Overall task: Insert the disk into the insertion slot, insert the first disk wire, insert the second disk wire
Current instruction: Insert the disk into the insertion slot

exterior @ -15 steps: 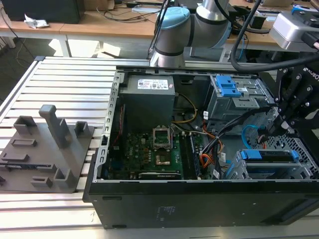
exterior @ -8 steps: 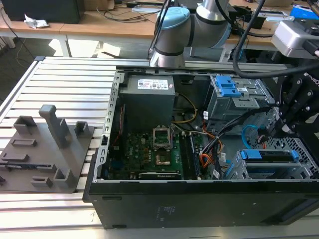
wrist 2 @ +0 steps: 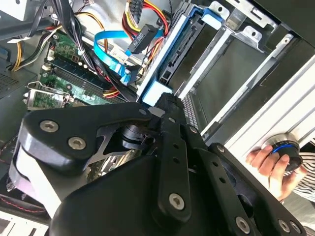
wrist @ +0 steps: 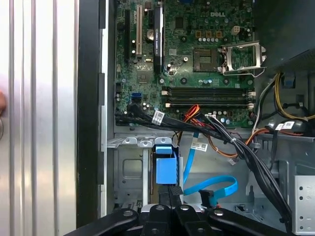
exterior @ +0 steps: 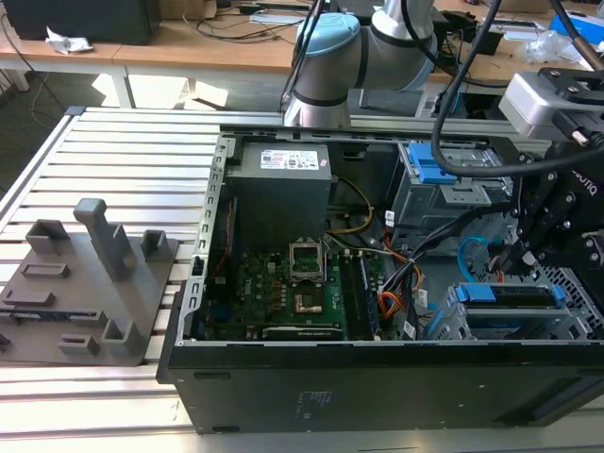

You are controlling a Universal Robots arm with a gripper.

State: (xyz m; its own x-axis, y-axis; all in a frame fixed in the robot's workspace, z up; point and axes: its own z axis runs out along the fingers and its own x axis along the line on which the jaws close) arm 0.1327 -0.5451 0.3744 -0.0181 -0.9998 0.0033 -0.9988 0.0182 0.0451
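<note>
In the exterior view's lower right, the disk (exterior: 500,294) lies in the insertion slot (exterior: 576,283). The gripper (wrist: 170,192), its fingers pressed together, hovers just above the disk's blue end in line with its long axis. The second disk wire (wrist: 214,184) loops just beside.

A lab or workshop: cluttered wooden workbenches (exterior: 217,52) behind a slotted aluminium table (exterior: 123,160).
</note>
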